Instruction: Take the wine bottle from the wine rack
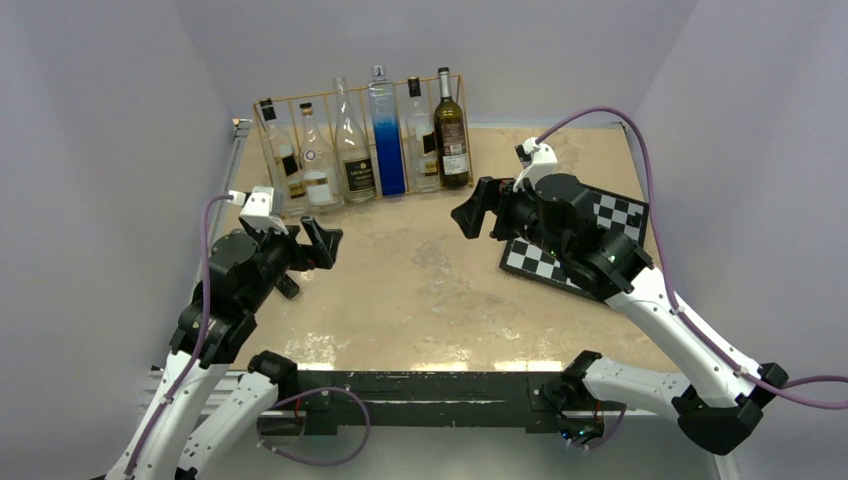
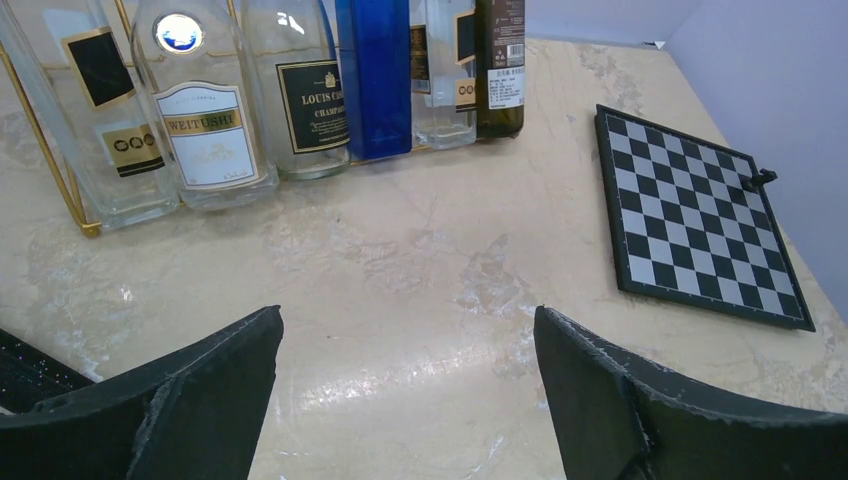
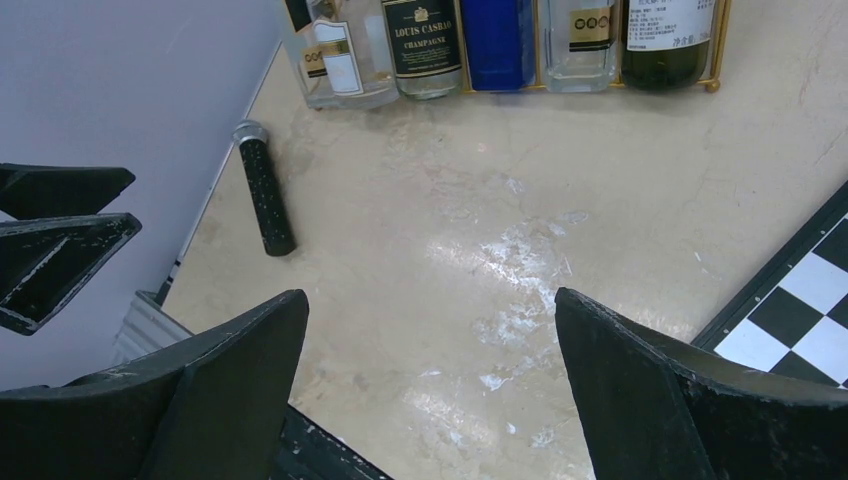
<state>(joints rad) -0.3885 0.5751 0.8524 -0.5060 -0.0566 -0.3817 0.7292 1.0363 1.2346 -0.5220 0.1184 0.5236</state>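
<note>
The table (image 1: 430,290) is mostly bare, so all the risk is at the back edge where the wine rack (image 1: 400,81) sits packed with six upright bottles. I'd guess the wine bottle (image 1: 452,135) is the dark one in the right-end slot. Pull it out at an angle and it probably snags the thin wire, dragging the frame or knocking the clear bottle (image 1: 422,140) touching it. Glass is slick too, so a shallow grip could slip. The left gripper (image 2: 405,320) and right gripper (image 3: 430,300) both hang well short of the rack, jaws spread wide, holding nothing.
</note>
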